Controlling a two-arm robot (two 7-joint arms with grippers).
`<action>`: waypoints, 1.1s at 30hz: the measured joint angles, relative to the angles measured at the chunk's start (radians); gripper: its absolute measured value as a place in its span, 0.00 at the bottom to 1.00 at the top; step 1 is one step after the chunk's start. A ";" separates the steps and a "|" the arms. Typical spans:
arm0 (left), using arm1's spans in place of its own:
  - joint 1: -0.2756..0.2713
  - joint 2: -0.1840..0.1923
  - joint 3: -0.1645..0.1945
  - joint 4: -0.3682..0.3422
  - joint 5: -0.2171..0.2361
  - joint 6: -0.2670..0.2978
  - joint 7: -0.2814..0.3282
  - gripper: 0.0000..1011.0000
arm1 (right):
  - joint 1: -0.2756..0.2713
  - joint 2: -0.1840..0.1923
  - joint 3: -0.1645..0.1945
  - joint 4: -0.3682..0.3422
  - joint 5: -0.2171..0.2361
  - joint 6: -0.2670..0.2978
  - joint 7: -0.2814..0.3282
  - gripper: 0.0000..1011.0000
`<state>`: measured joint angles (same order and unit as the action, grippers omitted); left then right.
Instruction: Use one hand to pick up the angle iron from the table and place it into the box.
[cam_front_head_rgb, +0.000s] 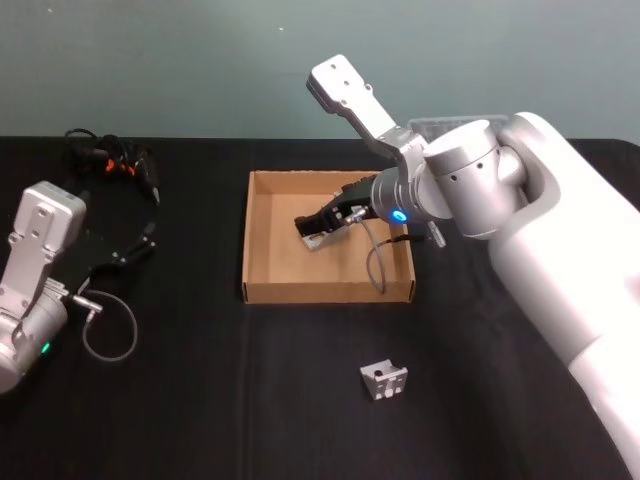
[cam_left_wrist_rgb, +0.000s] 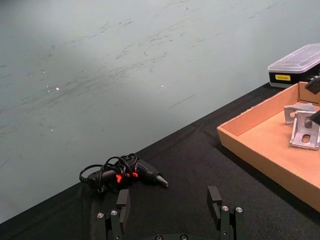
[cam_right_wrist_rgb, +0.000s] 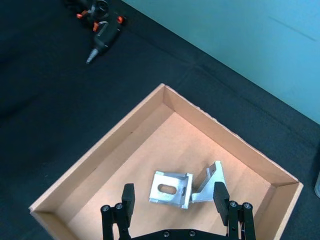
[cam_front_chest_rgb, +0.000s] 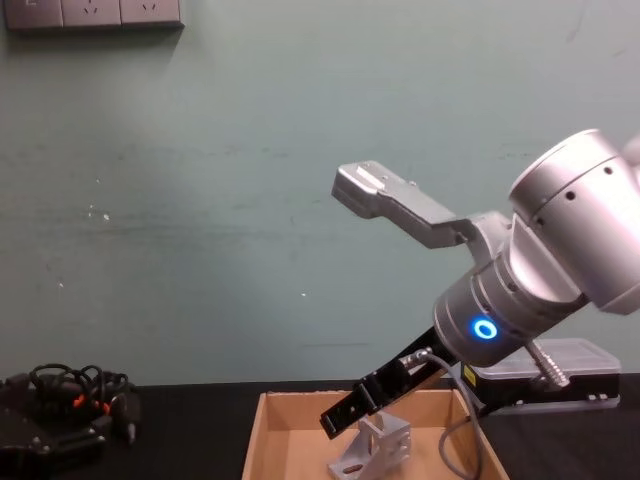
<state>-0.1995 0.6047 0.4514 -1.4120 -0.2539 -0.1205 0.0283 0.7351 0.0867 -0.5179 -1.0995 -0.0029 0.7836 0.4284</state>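
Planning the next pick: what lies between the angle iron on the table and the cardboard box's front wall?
Nothing: the head view shows bare black table between the angle iron and the box.

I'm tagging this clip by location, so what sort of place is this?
Probably a robotics lab bench: a black table against a painted wall with sockets, a cardboard box holding angle irons, the right tool open over it, the left tool parked aside.
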 joint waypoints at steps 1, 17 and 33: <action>0.000 0.000 0.000 0.000 0.000 0.000 0.000 1.00 | -0.008 0.005 0.001 -0.020 -0.002 0.005 0.003 0.99; 0.000 0.000 0.000 0.000 0.000 0.000 0.000 1.00 | -0.214 0.173 0.037 -0.467 0.005 0.161 0.113 0.99; 0.000 0.000 0.000 0.000 0.000 0.000 0.000 1.00 | -0.288 0.490 -0.015 -0.653 0.090 -0.009 0.370 0.99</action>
<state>-0.1995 0.6047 0.4514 -1.4120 -0.2539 -0.1205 0.0283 0.4469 0.5767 -0.5332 -1.7523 0.0873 0.7748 0.7988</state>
